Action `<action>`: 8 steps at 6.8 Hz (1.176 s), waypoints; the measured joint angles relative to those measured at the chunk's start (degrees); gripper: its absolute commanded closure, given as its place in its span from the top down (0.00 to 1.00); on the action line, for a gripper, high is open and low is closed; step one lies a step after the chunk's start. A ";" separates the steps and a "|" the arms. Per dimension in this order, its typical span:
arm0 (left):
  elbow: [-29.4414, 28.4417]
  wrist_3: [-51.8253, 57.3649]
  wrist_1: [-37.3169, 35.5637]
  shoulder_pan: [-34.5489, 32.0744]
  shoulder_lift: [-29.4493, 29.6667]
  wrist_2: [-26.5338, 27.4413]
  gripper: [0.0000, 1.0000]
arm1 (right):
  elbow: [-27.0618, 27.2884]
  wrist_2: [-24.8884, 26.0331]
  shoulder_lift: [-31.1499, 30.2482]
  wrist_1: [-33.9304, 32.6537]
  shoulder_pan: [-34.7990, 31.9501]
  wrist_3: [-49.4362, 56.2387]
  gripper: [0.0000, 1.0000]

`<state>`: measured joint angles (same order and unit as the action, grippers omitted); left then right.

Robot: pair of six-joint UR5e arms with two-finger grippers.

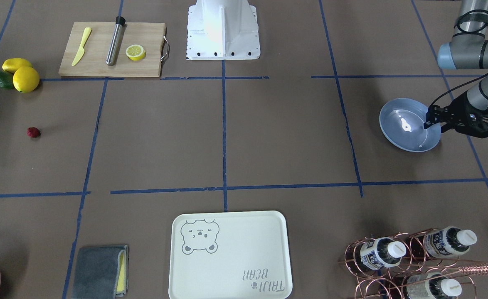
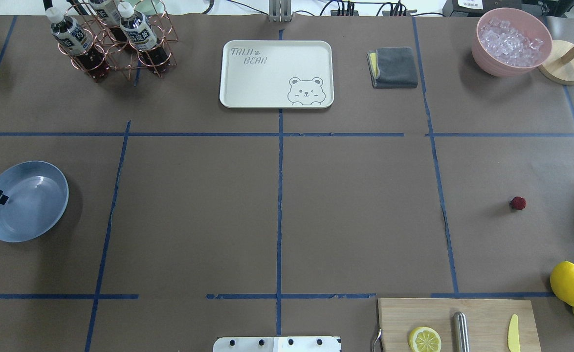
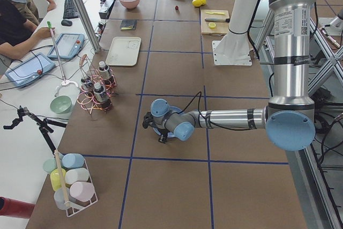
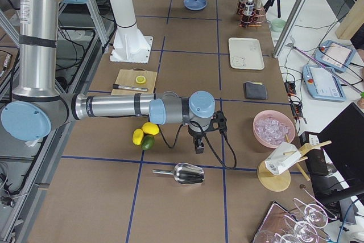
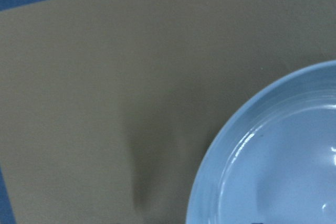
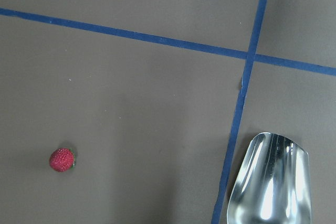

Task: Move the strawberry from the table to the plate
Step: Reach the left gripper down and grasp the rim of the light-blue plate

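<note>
Front view: the strawberry point(image 1: 33, 132) lies on the table point(image 1: 269, 137) at left, and the plate point(image 1: 402, 139) at right is empty, so nothing is done yet. The left gripper point(image 1: 427, 118) hovers over the plate's rim, seemingly spread and holding nothing.

Right-side view: the right gripper point(image 4: 199, 145) is at centre; it is spread.

Right wrist view: the strawberry is at lower left, ungrasped.

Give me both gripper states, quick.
Left gripper: at the plate, jaws open; how far, and whether they are moving, cannot be told.
Right gripper: open; how wide cannot be told.
</note>
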<state>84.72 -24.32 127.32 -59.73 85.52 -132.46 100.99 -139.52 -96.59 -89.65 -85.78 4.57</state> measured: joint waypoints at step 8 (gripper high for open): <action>10.74 -31.93 0.14 5.28 15.08 -13.21 0.00 | 0.35 0.01 0.00 0.00 0.00 -0.02 1.00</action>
<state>95.45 -56.25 127.46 -54.44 100.60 -145.67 101.34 -139.51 -96.59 -89.65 -85.78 4.55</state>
